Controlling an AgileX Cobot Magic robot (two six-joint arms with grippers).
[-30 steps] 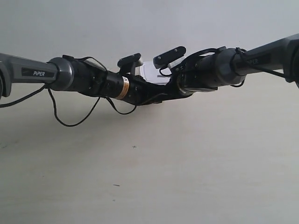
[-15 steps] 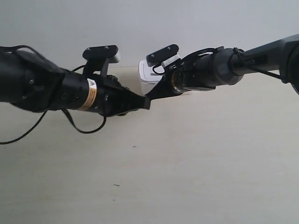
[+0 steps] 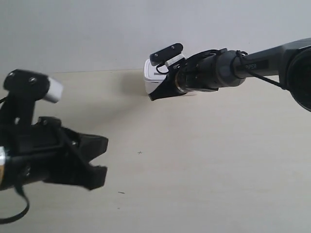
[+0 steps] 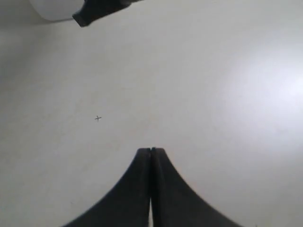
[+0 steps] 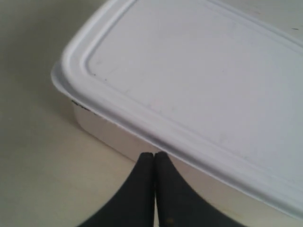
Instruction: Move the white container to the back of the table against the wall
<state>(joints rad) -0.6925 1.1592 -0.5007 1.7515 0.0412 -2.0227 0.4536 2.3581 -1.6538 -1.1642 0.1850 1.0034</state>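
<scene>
The white container (image 3: 151, 78) sits on the table (image 3: 209, 160) at the back, close to the wall (image 3: 97, 34). My right gripper (image 3: 152, 96) is shut, on the arm at the exterior view's right. In the right wrist view its tips (image 5: 154, 154) rest against the side of the white container (image 5: 189, 85), just under the lid rim. My left gripper (image 3: 103, 158) hangs far from the box at the front left. It is shut and empty (image 4: 151, 149), with the white container (image 4: 52, 10) small in the distance.
A small cross mark (image 3: 140, 152) and a dark speck (image 3: 120, 192) lie on the bare table between the arms. The same cross mark (image 4: 97, 118) shows in the left wrist view. The right arm (image 3: 252, 65) stretches in low over the back right.
My left arm has pulled away from the container, coming forward to the front left. The right gripper stays against the container near the wall.
</scene>
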